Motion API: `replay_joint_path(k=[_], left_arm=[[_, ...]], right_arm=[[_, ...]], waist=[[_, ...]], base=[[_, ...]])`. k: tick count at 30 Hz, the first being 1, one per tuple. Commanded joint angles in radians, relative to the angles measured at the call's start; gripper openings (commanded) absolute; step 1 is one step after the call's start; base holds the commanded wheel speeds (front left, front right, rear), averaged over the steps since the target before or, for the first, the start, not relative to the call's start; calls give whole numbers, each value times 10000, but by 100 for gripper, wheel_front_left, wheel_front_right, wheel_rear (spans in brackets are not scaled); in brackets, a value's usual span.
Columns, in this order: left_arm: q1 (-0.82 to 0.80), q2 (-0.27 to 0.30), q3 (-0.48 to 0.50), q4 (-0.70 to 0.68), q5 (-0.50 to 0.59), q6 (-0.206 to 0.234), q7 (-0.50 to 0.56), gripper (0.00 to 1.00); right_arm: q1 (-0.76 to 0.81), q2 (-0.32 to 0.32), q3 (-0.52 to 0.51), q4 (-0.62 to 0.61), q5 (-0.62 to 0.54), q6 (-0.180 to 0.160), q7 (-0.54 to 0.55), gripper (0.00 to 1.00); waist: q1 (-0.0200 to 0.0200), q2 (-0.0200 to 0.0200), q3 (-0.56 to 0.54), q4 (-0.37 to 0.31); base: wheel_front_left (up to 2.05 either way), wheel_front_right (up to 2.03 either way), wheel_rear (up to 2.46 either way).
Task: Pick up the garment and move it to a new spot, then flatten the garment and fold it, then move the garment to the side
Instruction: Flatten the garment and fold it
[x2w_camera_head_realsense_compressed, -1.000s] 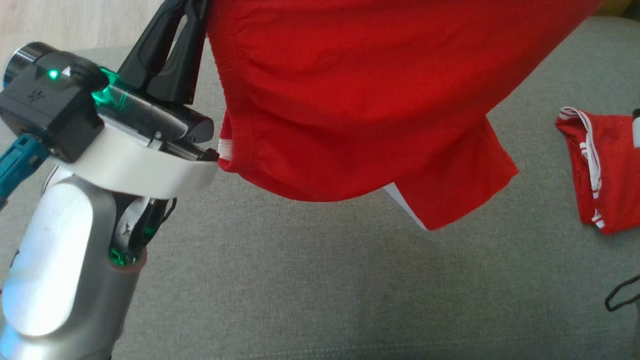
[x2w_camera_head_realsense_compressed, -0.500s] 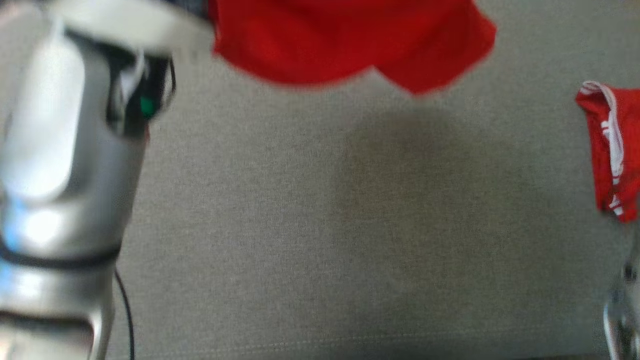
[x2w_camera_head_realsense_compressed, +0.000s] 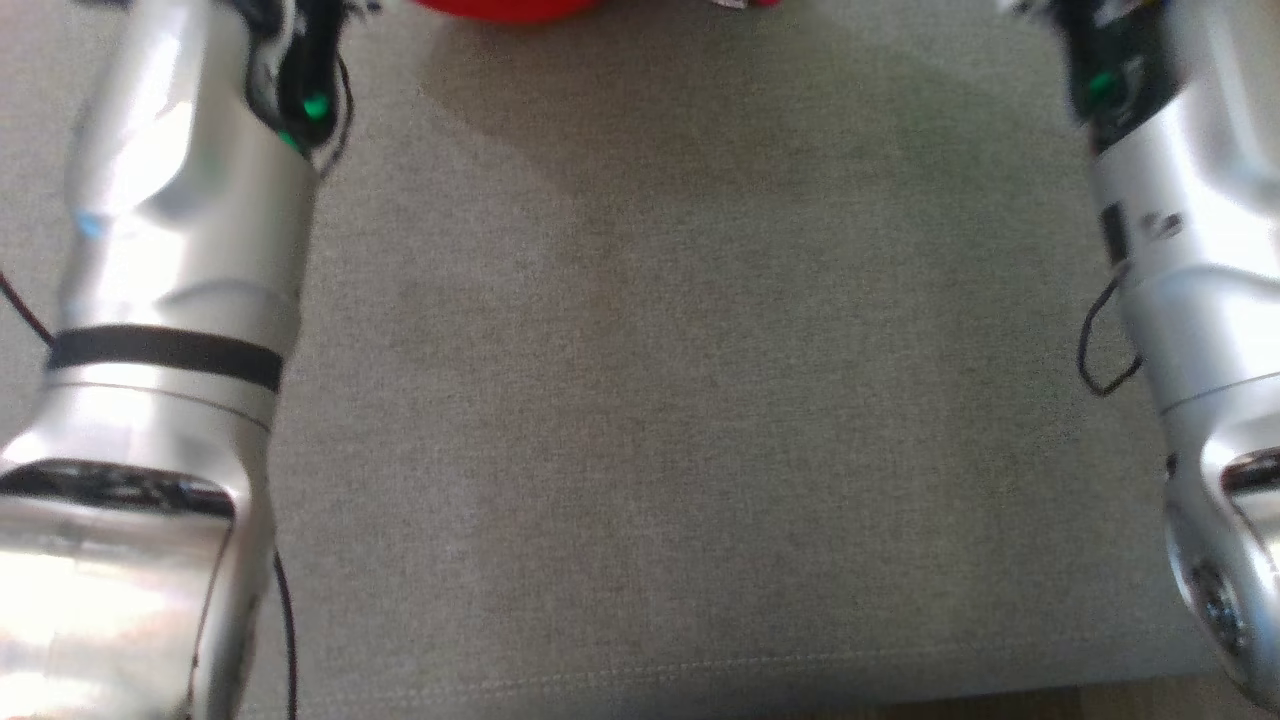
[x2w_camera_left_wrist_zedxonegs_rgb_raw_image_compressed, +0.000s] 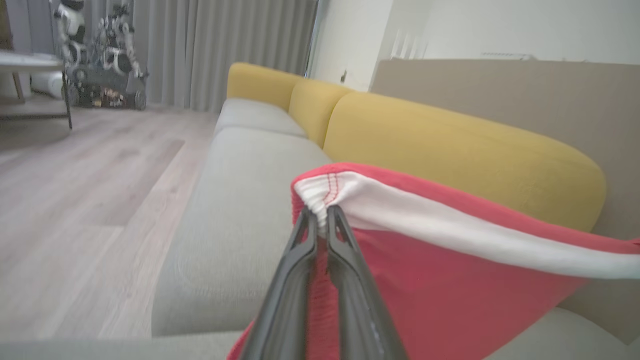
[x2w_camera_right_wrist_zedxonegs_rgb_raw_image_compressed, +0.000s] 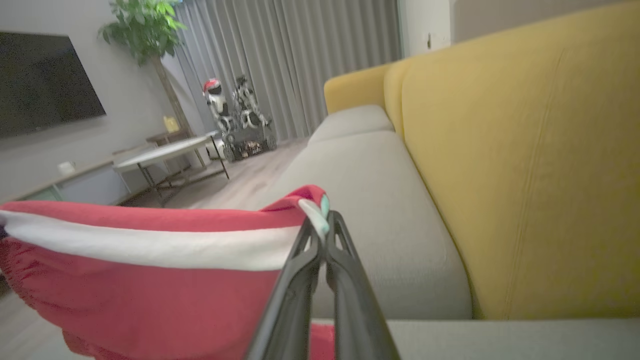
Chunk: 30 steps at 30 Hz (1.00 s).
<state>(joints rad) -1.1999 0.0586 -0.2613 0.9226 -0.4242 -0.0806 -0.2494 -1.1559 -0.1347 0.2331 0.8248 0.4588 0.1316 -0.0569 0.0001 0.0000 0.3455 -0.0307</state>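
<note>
The garment, red shorts with a white band, hangs stretched in the air between my two grippers. In the left wrist view my left gripper (x2w_camera_left_wrist_zedxonegs_rgb_raw_image_compressed: 320, 220) is shut on one corner of the garment (x2w_camera_left_wrist_zedxonegs_rgb_raw_image_compressed: 450, 280), at the white band's end. In the right wrist view my right gripper (x2w_camera_right_wrist_zedxonegs_rgb_raw_image_compressed: 322, 227) is shut on the garment's (x2w_camera_right_wrist_zedxonegs_rgb_raw_image_compressed: 150, 290) opposite corner. The head view catches just the lowest red edge of the garment (x2w_camera_head_realsense_compressed: 505, 8) at the top, above the grey seat, with my pale forearms at both sides.
Below lies the grey sofa seat cushion (x2w_camera_head_realsense_compressed: 680, 400), with its front seam near the bottom edge. Yellow back cushions (x2w_camera_left_wrist_zedxonegs_rgb_raw_image_compressed: 450, 150) run along the sofa. Beyond it are wooden floor (x2w_camera_left_wrist_zedxonegs_rgb_raw_image_compressed: 75, 200), a low table (x2w_camera_right_wrist_zedxonegs_rgb_raw_image_compressed: 165, 150), curtains and a parked robot (x2w_camera_right_wrist_zedxonegs_rgb_raw_image_compressed: 235, 120).
My arms have moved forward, so the garment has slid up to the head view's top edge. The second red garment at the right has left the view, and both forearms now show.
</note>
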Motion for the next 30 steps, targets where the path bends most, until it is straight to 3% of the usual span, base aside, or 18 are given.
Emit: replay_joint_path(k=[1, 8, 15, 21, 26, 30], left_arm=[[-186, 227, 324, 87, -169, -70, -113, 0], [1612, -57, 374, 959, -595, -208, -121, 0], [4294, -80, 69, 135, -1123, -337, -122, 0], [6468, -58, 140, -1385, -520, -119, -123, 0], [8322, 238, 183, -2934, -93, 56, -123, 0], [9684, 495, 232, -4253, -14, 465, -33, 0]], right_arm=[[14, 222, 361, 73, 105, -9, -246, 0], [1804, 249, 1659, 1196, 940, -9, -1075, 0], [4388, -165, 2268, 950, 1621, -9, -1785, 0], [6714, -522, 2032, -378, 1869, -9, -2008, 0], [8671, -672, 1033, -1814, 1798, -9, -2034, 0], [10180, -553, 163, -3023, 1435, -9, -1715, 0]], waist=[[-1, 0, 130, 42], [-1, 0, 303, 203], [-1, 0, 19, 109], [-1, 0, -471, -48], [-1, 0, -960, -167], [-1, 0, -1343, -207]], base=[[0, 0, 0], [0, 0, 0], [0, 0, 0], [0, 0, 0], [0, 0, 0], [0, 0, 0]])
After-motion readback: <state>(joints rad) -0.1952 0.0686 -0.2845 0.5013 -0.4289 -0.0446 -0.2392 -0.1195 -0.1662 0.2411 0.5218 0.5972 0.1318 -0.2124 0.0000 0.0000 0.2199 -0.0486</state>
